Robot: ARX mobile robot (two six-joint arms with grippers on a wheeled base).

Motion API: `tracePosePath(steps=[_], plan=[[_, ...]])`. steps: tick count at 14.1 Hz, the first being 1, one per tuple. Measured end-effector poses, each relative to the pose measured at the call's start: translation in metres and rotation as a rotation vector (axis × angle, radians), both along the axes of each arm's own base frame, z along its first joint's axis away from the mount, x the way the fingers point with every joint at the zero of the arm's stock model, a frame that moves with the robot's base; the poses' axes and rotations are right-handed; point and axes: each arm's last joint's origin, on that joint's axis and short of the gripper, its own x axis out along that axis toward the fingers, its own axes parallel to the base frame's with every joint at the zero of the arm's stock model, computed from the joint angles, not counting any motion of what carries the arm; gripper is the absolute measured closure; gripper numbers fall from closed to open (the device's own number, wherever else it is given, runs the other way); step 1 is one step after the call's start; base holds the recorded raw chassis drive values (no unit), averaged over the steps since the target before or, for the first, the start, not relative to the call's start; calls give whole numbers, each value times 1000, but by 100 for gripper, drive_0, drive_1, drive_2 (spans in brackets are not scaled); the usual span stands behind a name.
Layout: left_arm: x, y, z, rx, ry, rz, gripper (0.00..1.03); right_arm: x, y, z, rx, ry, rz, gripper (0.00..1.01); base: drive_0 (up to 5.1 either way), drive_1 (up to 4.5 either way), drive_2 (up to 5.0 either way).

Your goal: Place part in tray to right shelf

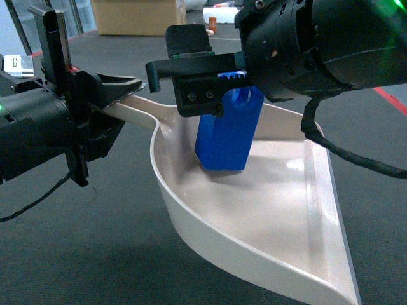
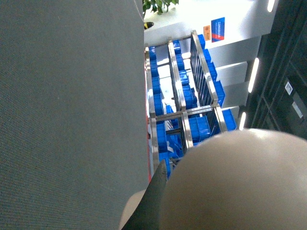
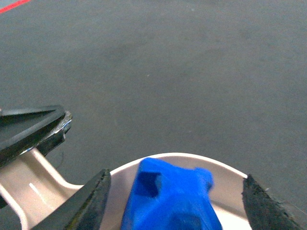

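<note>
The blue part [image 1: 227, 135] stands tilted in the deep end of the cream tray [image 1: 273, 210], close to where the handle [image 1: 137, 111] joins. My right gripper [image 1: 219, 79] hangs just above the part's top. In the right wrist view this gripper [image 3: 176, 179] is open, its fingers wide on either side of the part [image 3: 168, 196] and clear of it. My left gripper [image 1: 117, 89] is shut on the tray's handle and holds the tray off the floor. In the left wrist view the tray [image 2: 240, 187] fills the lower right beside one dark finger [image 2: 154, 196].
Dark grey carpet floor [image 1: 95, 241] lies under the tray. A cardboard box [image 1: 137, 16] stands far behind. In the left wrist view a steel rack with blue crates [image 2: 184, 110] is far off; I cannot tell whether it is the right shelf.
</note>
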Motion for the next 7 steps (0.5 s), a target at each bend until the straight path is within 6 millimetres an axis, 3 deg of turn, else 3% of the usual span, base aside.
tracePosePath(steps=[2, 5, 7], plan=[[0, 0, 0, -2, -2, 4, 89, -6, -15, 18, 39, -81, -57, 3, 0, 0, 0], [0, 0, 0, -1, -1, 3, 89, -41, -75, 50, 107, -213, -173, 3, 0, 0, 0], [0, 0, 0, -1, -1, 2, 89, -68, -119, 35, 43, -207, -279, 3, 0, 0, 0]])
